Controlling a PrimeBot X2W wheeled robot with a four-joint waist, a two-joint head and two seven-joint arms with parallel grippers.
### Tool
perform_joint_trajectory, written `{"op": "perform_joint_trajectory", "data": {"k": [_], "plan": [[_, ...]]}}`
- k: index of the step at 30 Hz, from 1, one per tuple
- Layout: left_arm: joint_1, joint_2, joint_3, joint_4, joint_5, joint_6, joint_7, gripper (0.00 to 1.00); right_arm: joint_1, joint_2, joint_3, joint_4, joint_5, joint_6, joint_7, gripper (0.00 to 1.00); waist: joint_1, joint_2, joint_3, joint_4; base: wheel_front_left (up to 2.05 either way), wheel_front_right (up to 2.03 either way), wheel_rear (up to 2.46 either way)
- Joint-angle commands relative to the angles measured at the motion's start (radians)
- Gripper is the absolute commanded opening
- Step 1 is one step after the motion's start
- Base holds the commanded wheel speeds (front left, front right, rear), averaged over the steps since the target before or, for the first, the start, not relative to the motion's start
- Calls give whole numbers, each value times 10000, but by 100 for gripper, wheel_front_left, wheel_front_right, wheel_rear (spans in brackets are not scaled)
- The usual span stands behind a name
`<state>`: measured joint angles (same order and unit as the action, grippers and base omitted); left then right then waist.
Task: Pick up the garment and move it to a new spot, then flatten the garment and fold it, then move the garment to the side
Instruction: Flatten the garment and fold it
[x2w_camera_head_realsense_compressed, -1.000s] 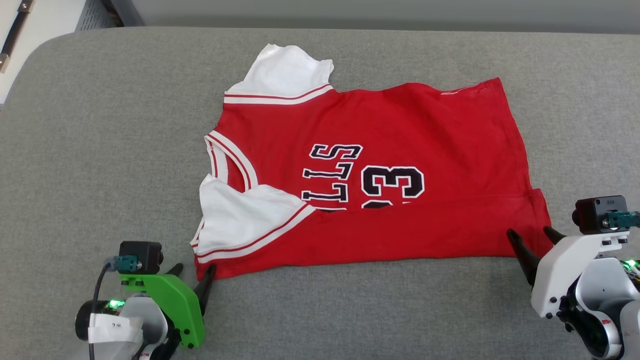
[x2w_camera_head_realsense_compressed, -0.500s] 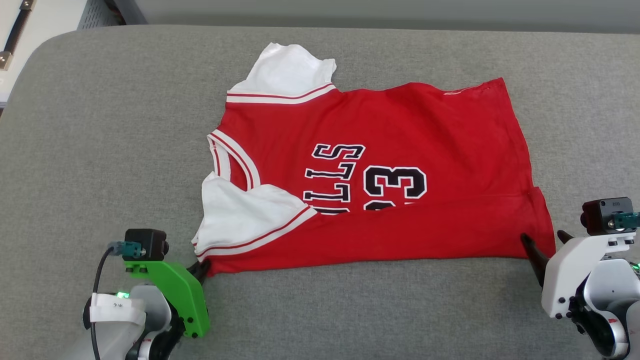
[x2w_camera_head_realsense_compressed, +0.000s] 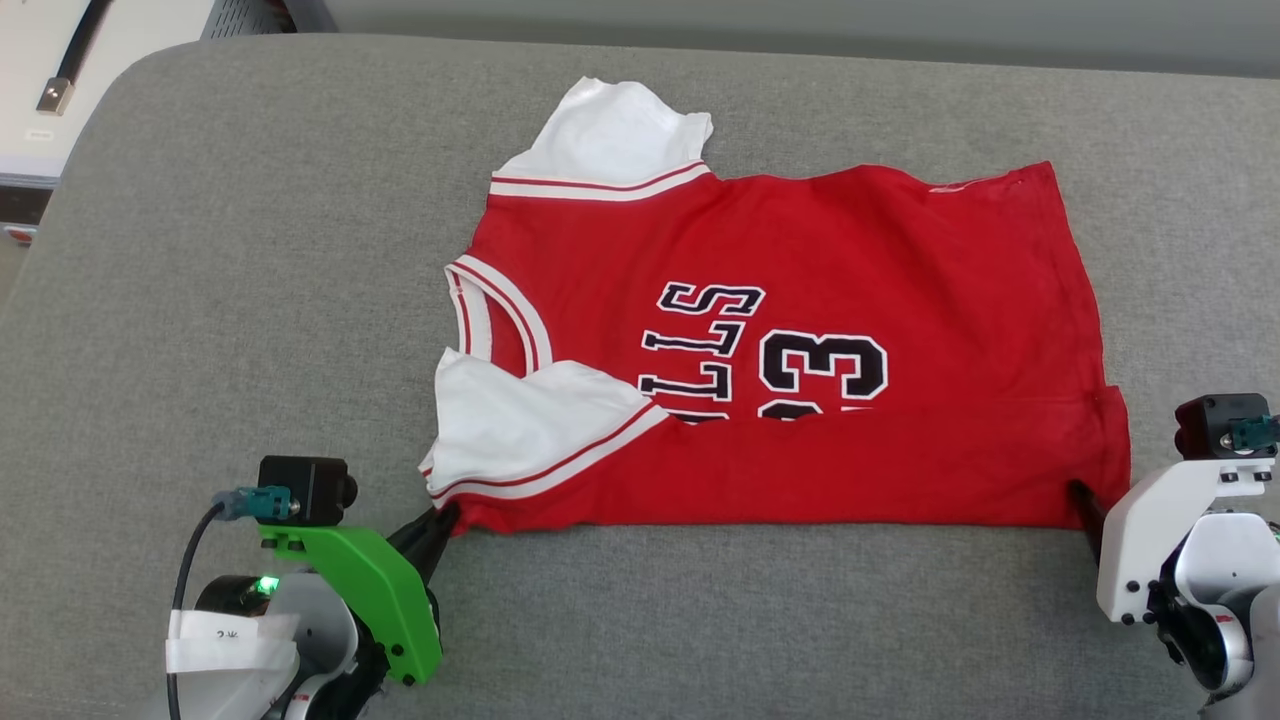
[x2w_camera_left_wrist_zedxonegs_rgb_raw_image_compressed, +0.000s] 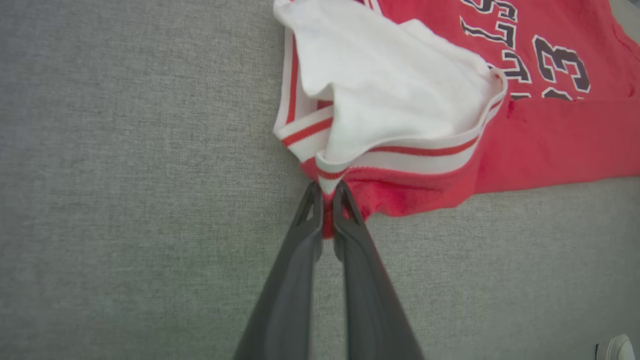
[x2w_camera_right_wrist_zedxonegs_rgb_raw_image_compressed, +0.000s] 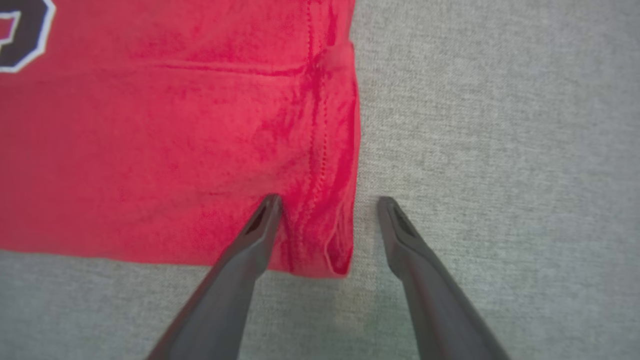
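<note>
Grey padded surface (x2w_camera_head_realsense_compressed: 250, 250) noted across the whole scene. Garment (x2w_camera_head_realsense_compressed: 780, 440) is laid flat on it near the centre, collar to the left, hem to the right. The near long edge is folded up over the body, so the black lettering (x2w_camera_head_realsense_compressed: 705, 345) and the number (x2w_camera_head_realsense_compressed: 822, 365) are half covered. One white sleeve (x2w_camera_head_realsense_compressed: 615, 130) is spread at the far left. The other sleeve (x2w_camera_head_realsense_compressed: 520, 420) is turned in over the near left.

Left gripper (x2w_camera_left_wrist_zedxonegs_rgb_raw_image_compressed: 327, 192) is seen at the near left corner, fingers pressed together, with red cloth and striped trim pinched between the tips.

Right gripper (x2w_camera_right_wrist_zedxonegs_rgb_raw_image_compressed: 330, 201) is set at the near right corner, fingers spread. One finger is placed over the red cloth, the other over bare surface just right of the side edge; nothing is held.
</note>
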<state>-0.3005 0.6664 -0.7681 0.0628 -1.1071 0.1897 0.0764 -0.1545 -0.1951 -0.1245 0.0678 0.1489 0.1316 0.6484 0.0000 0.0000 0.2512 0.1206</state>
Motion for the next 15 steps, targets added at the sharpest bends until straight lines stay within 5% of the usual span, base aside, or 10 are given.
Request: {"op": "perform_joint_trajectory", "data": {"k": [1, 4, 5, 6, 8, 9, 15], "plan": [[96, 97, 14, -57, -28, 54, 17, 0, -169, 65, -25, 172, -136, -9, 41, 100, 0, 0, 91, 37, 0, 0, 0], [86, 157, -10, -71, 41, 109, 38, 0, -235, 156, 40, 486, -135, -9, 134, 100, 0, 0, 167, 46, 0, 0, 0], [81, 166, -21, -63, 53, 117, 50, 0, -241, 180, 73, 600, -122, -9, 187, 87, 0, 0, 191, 44, 0, 0, 0], [79, 159, -24, -56, 42, 108, 58, 0, -242, 199, 111, 691, -98, -9, 251, 55, 0, 0, 205, 40, 0, 0, 0], [95, 79, 11, -29, -86, 19, 43, 0, -215, 175, 211, 904, -53, -9, 392, 24, 0, 0, 218, 28, 0, 0, 0], [97, 37, 6, 3, -151, -58, 60, 0, -190, 68, 286, 1016, -111, -9, 425, 0, 0, 0, 211, 22, 0, 0, 0], [119, 59, -113, 316, -126, -177, 140, 0, -229, -19, 222, 1292, 54, -9, 64, 0, 0, 0, -66, -117, 0, 0, 0]]}}
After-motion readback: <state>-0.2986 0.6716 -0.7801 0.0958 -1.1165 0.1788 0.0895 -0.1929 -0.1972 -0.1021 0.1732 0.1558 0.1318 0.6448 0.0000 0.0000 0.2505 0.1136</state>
